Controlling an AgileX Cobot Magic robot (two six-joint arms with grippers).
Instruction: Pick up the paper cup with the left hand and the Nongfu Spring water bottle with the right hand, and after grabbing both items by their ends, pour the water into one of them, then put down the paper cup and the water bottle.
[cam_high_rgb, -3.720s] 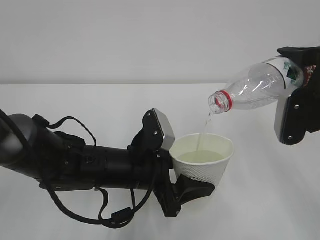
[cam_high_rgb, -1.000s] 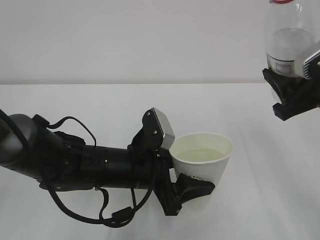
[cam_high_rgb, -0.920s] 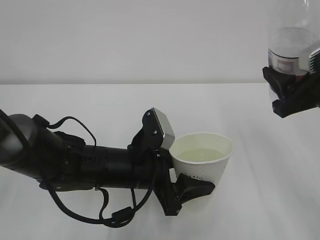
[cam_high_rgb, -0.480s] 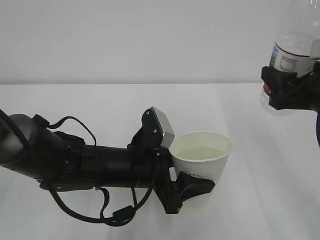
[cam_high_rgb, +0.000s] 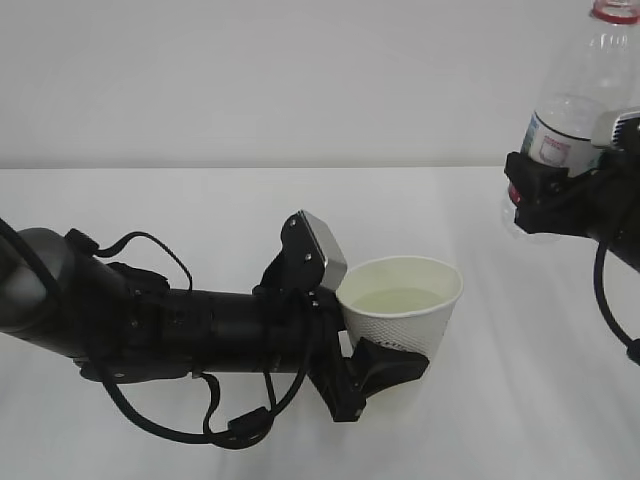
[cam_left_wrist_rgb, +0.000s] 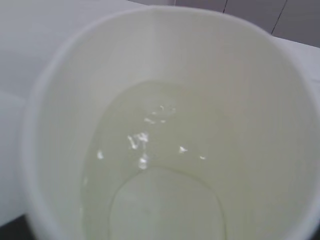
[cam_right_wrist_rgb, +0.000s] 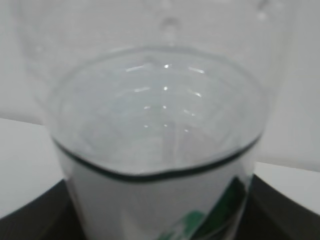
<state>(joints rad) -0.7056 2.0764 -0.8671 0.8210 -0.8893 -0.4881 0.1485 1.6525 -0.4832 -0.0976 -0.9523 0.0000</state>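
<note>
Right hand: at the frame's right edge you grip the bottle low on its body; it stands upright, neck at upper right
Left hand: lower centre, you clasp the cup by its base; mouth up, water pooled inside
Set-down: table lies straight below both; the cup looks nearer it
Obstacles: none visible; cup and bottle well apart

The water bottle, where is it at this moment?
In the exterior view the water bottle stands upright at the far right, held by the right hand, up and right of the paper cup.
</note>
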